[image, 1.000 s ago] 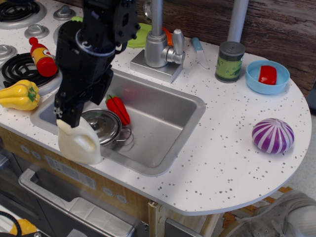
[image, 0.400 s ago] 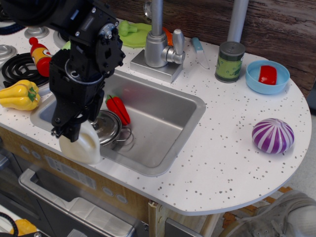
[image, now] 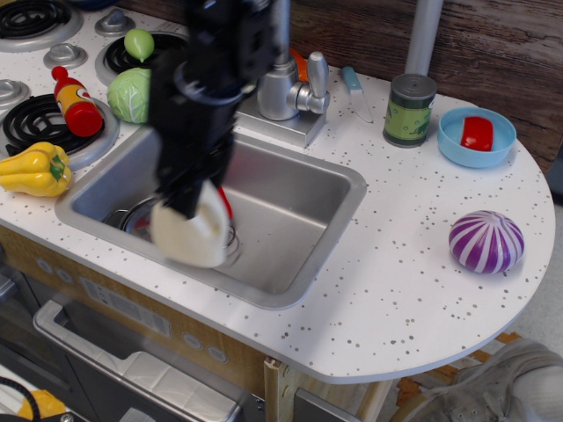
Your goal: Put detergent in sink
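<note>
The cream-white detergent jug (image: 192,233) hangs in the air over the left part of the steel sink (image: 290,211), blurred by motion. My black gripper (image: 186,204) reaches down from above and is shut on the jug's top. The jug covers much of the small steel pot (image: 132,217) and the red pepper toy (image: 225,204) lying in the basin. The grey faucet (image: 283,79) stands behind the sink.
A yellow pepper (image: 33,169), red ketchup bottle (image: 76,103) and green cabbage (image: 130,94) are at the left by the stove burners. A tin can (image: 409,109), a blue bowl (image: 476,136) with a red item and a purple striped onion (image: 486,241) are on the right counter.
My gripper has lifted the detergent jug off the sink's front left rim and carried it to the right, over the basin. The arm has swung right with it.
</note>
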You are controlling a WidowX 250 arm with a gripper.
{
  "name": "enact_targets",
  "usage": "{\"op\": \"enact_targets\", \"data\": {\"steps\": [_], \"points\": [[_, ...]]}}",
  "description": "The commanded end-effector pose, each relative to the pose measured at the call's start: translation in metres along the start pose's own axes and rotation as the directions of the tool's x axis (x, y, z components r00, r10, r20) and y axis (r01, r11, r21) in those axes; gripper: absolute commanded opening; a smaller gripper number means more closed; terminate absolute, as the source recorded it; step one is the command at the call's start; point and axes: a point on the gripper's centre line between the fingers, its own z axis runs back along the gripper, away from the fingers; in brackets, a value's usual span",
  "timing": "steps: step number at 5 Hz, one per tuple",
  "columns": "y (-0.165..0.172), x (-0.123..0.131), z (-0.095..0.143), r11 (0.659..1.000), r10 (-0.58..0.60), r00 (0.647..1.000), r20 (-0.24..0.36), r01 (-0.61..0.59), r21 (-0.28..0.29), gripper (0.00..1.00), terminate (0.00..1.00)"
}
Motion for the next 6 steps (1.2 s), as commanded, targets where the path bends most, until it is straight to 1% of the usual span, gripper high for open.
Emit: {"op": "enact_targets", "data": {"steps": [1, 2, 3, 4, 5, 6], "points": [[-0.045, -0.025, 0.003, 0.998, -0.004, 1.0, 0.006, 0.004, -0.065, 0.0, 0.0], [-0.062, -0.029, -0.028, 0.992, -0.061, 0.997, 0.044, 0.066, -0.108, 0.0, 0.0], [-0.073, -0.027, -0.055, 0.984, -0.071, 0.994, 0.089, 0.084, -0.155, 0.0, 0.0], [-0.076, -0.028, -0.059, 0.98, -0.089, 0.991, 0.096, 0.104, -0.167, 0.0, 0.0], [-0.077, -0.028, -0.06, 0.973, -0.109, 0.989, 0.1, 0.126, -0.192, 1.0, 0.0], [-0.077, -0.028, -0.06, 0.973, -0.109, 0.989, 0.1, 0.126, -0.192, 1.0, 0.0]]}}
